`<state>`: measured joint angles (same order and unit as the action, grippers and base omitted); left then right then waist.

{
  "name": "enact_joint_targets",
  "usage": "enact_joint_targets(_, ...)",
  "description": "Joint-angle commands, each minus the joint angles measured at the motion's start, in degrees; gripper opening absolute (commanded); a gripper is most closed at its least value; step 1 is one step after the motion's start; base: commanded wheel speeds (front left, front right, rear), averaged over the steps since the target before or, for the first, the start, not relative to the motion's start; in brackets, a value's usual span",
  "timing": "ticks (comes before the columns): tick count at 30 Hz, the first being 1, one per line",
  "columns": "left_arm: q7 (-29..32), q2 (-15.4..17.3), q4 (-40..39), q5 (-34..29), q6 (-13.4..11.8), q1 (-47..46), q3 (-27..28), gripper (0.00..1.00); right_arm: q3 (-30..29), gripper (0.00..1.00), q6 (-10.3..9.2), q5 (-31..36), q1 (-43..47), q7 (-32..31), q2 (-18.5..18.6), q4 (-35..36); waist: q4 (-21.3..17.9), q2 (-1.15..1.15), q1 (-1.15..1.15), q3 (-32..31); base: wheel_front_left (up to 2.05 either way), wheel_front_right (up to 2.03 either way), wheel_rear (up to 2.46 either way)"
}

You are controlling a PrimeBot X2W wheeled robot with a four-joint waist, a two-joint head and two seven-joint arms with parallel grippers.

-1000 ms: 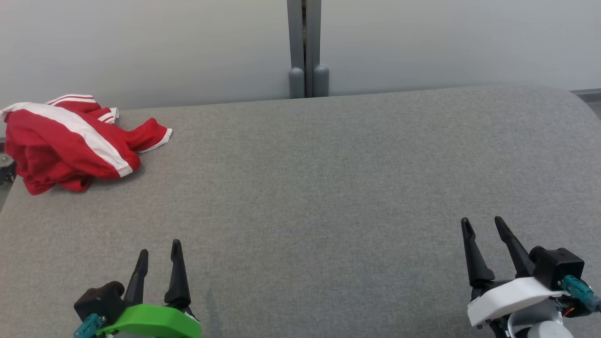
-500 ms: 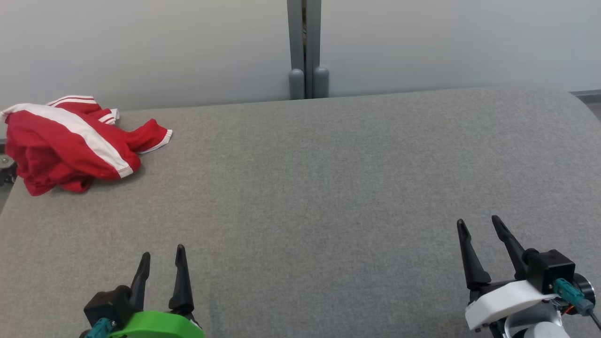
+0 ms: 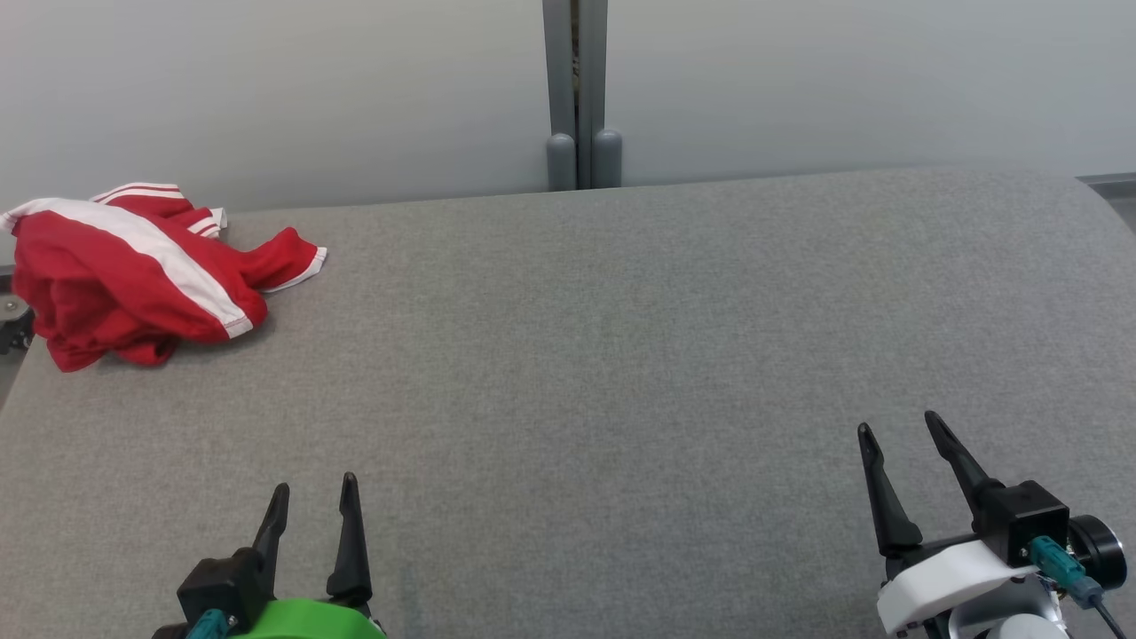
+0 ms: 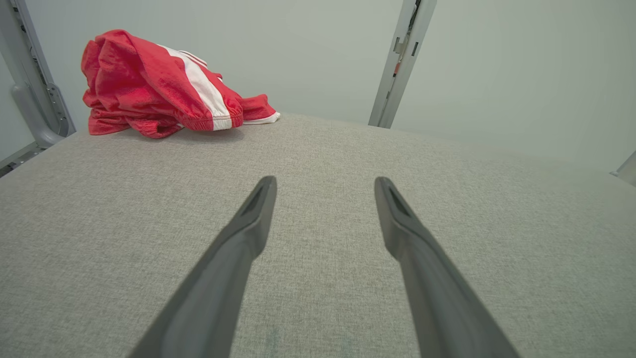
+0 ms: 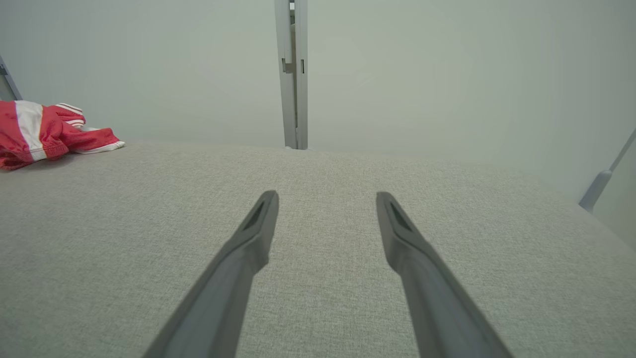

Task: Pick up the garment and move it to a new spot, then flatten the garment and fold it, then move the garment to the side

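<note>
Grey fabric surface [image 3: 621, 311] meets a pale wall [image 3: 266, 89] (grey post [image 3: 593, 89] behind).

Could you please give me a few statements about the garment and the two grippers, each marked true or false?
1. The red garment lies bunched at the far left of the grey surface. True.
2. The left gripper is shut on the garment. False: it is open and well apart from it.
3. The right gripper is open and holds nothing. True.
4. The garment is plain blue. False: it is red with white stripes.
</note>
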<state>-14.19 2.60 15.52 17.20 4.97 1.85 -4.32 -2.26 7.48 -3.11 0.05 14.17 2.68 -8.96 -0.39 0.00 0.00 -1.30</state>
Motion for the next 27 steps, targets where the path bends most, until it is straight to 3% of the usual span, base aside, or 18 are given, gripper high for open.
enact_joint_targets(1,-0.49,0.46,0.29,-1.10,0.11,0.75,-0.15,1.00,0.10,1.00,0.02,1.32,0.54,0.53,0.32,0.03,0.01,0.00,0.00,0.01,0.00,0.00,0.00)
enact_joint_targets(27,-1.07,0.47,1.55,-2.50,0.27,0.34,-0.56,1.00,-0.20,1.00,0.01,2.27,0.95,1.12,0.32,-0.73,1.81,0.00,0.00,-0.10,0.00,0.00,0.00)
